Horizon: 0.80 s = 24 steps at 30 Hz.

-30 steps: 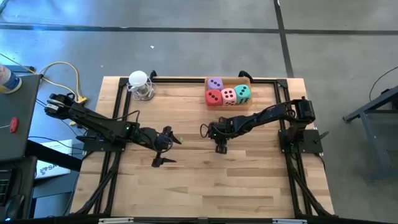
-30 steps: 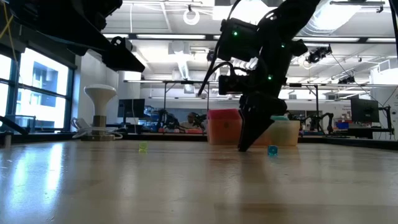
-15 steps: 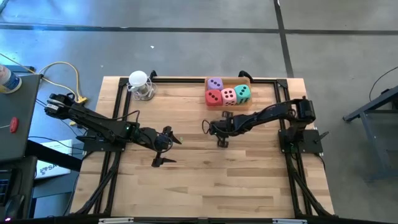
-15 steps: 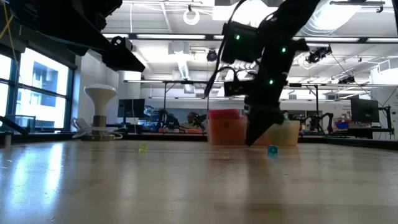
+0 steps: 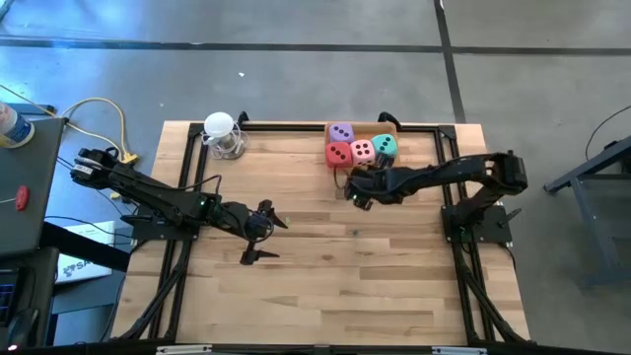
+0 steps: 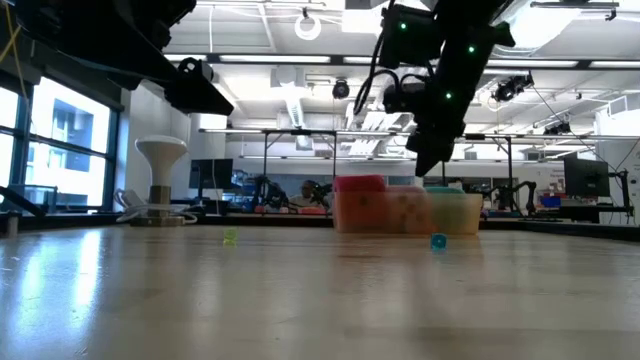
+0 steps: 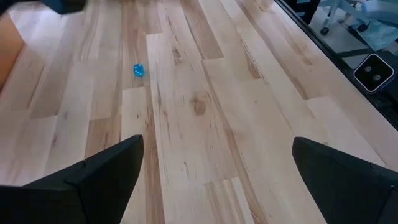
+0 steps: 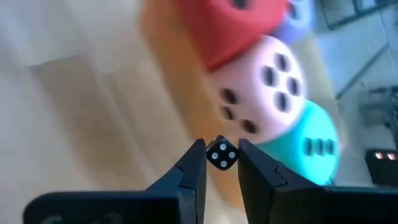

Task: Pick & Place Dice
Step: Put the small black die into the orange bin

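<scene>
Right now the right gripper [image 8: 222,163] is clamped on a tiny black cube die with white pips [image 8: 222,154], pinched between its two dark fingertips [image 8: 194,163]. So the thing in hand is small, not one of the big ones.

Straight ahead of those jaws, past the held die, sits the cluster of large soft-looking dice with rounded corners: red die with dark pips [image 5: 338,155], pink die [image 5: 363,151], teal-green die [image 5: 385,146], purple die [image 5: 340,132]. All four lie packed together at the far edge of the light wooden table [image 5: 296,286], right of its middle, apparently in a shallow orange-brown tray [image 5: 383,126], though its walls are hard to make out.

From above, the right gripper [image 5: 357,189] hangs just on the near side of the red and pink dice, clear of the tabletop in the level view. The cluster lies toward the far edge from the jaws; a short advance would bring the black die over it.

Left gripper [image 5: 264,230] waits near the table's middle, left of centre, fingers spread wide and empty, well apart from the dice. Right arm is far the nearer.

A small blue bead-like die [image 7: 138,70] lies loose on the wood.
</scene>
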Motion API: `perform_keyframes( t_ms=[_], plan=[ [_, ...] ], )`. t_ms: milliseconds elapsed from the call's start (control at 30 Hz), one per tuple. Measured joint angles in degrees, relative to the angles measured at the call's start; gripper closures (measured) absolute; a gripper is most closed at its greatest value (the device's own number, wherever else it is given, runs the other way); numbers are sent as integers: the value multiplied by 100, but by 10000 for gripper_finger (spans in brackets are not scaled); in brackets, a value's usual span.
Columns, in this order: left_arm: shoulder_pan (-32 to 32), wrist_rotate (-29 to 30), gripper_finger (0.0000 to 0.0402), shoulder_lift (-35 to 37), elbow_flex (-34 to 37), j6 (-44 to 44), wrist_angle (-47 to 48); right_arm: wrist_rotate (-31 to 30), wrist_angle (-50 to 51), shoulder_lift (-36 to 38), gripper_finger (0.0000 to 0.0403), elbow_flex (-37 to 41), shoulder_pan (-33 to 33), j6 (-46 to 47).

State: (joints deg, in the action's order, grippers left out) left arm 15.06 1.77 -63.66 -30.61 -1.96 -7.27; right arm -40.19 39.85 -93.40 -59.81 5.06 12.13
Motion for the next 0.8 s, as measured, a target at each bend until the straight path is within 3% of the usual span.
perform_keyframes(
  t_ms=[167, 433, 800],
  plan=[
    [-1, 0, 2, 0, 0, 2, 1, 222, 82, 229, 346, 2, 640, -8],
    [1, 1, 2, 0, 0, 4, 2, 1048, 36, 126, 343, 2, 1699, 853],
    [-1, -1, 2, 0, 0, -32, 2, 1648, -94, 115, 307, 0, 1931, 1096]
  ],
)
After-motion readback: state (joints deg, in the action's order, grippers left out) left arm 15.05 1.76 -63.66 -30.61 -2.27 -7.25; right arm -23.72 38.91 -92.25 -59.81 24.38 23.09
